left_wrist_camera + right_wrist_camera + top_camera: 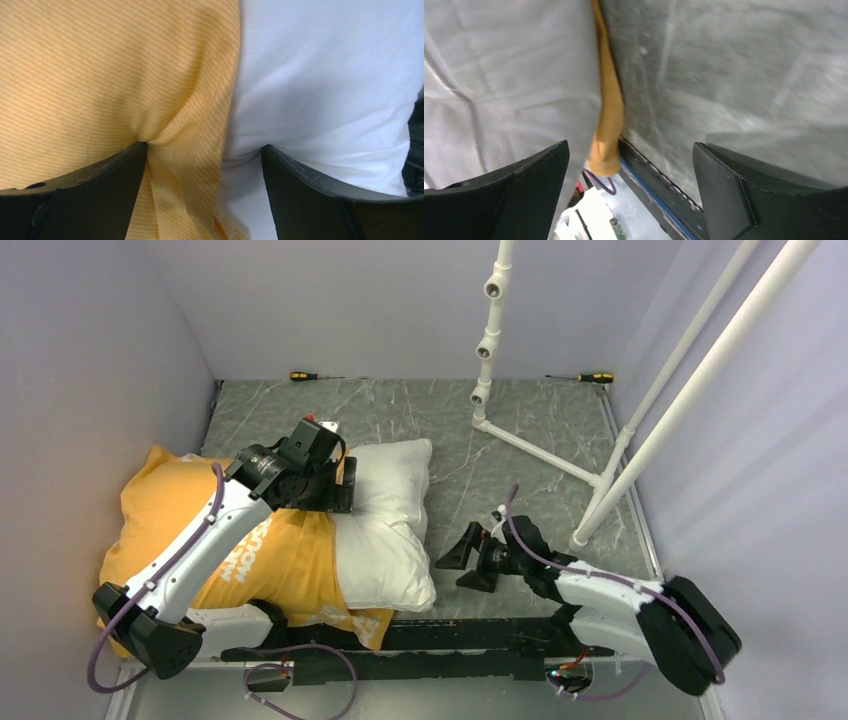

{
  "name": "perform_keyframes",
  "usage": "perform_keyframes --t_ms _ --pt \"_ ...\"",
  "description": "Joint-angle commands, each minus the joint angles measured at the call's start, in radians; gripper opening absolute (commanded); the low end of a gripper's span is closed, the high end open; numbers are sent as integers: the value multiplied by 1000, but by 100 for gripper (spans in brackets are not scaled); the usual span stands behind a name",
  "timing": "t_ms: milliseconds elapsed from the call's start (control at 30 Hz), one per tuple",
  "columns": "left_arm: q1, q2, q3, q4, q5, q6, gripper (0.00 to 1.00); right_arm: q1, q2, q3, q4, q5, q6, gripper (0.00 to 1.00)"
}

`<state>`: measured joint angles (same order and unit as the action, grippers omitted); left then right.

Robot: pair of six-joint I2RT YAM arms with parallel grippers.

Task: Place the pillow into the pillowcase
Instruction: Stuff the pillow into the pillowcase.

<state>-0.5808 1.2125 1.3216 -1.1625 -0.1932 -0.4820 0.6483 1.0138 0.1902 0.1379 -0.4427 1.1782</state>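
Both spread: left hand at pillowcase hem on pillow, right hand nearby.

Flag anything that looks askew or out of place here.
The pillow is only partly sleeved: its right half sticks out of the pillowcase, whose hem is bunched and puckered across it. Two screwdrivers lie loose along the far edge of the table, apart from the work.

White pillow half inside orange-yellow pillowcase, right end protruding.
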Motion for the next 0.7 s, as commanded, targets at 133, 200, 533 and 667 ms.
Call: perform_keyframes --t_ms 133,200,533,667 --pt "27 -18 20 -16 9 41 92 85 384 86 763 -98 182 99" --pt "28 -25 19 -9 26 39 92 122 505 134 852 -95 210 99" --pt "30 -32 21 36 106 35 91 217 969 435 1118 -37 337 55" --pt "31 -23 50 56 137 41 91 192 849 466 918 -22 231 0"
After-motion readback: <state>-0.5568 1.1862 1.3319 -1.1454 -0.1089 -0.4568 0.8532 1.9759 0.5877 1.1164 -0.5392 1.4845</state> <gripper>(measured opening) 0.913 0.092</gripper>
